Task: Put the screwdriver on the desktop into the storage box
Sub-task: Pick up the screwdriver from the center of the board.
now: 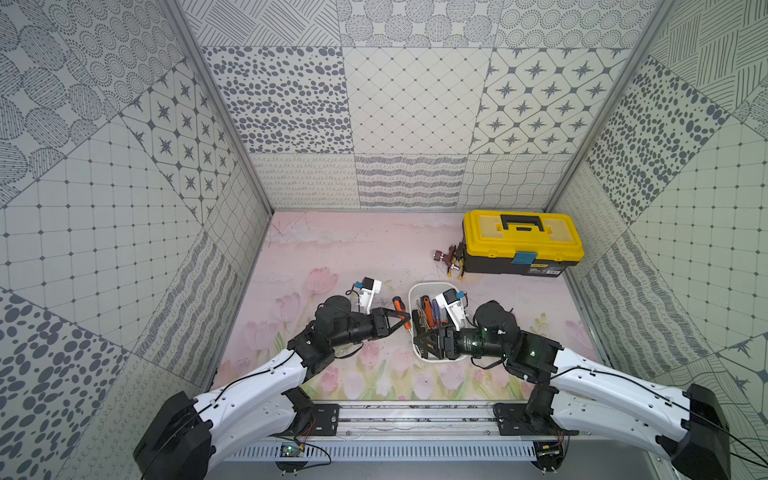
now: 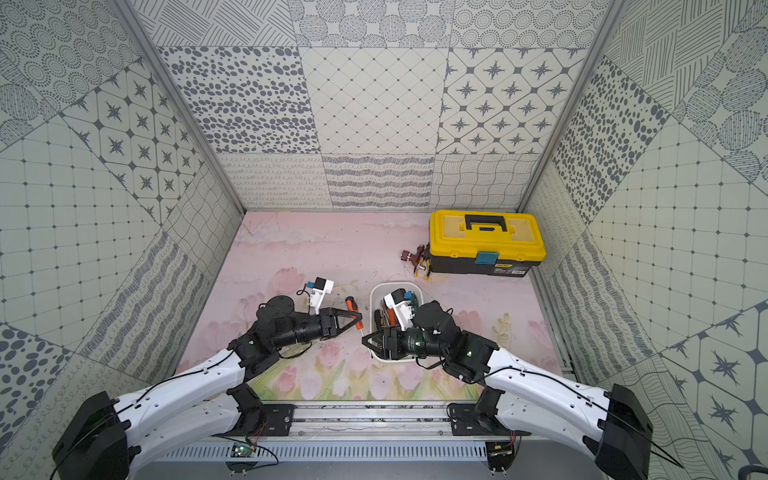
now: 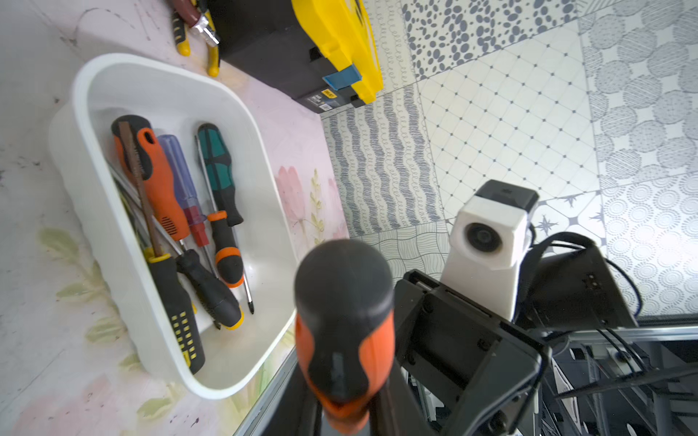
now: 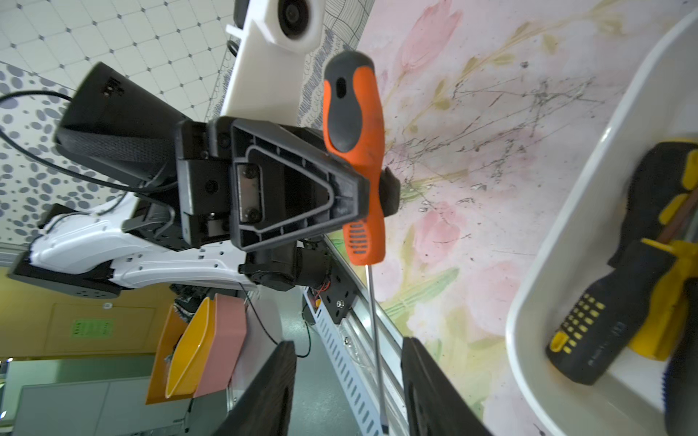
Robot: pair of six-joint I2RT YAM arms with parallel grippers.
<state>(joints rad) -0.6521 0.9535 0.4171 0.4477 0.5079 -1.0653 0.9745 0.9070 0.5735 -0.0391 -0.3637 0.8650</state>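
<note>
- Screwdriver (image 4: 355, 151) is hanging just beside the storage box (image 4: 574, 226), my left pincer (image 4: 372, 192) squeezing its orange handle tight.
- My right pincer (image 4: 349, 392) is waiting open, thin shaft between its fingers.
- I am guessing it is stiff and light, with a grippy handle and a slippery shaft.

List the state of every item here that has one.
left gripper, shut on the orange screwdriver at its handle.
orange screwdriver, gripped by the handle, outside the storage box.
right gripper, open, jaws either side of the screwdriver's shaft.
storage box, lidless, holding several screwdrivers.
yellow toolbox, lid shut.
pliers, lying beside the toolbox.
</note>
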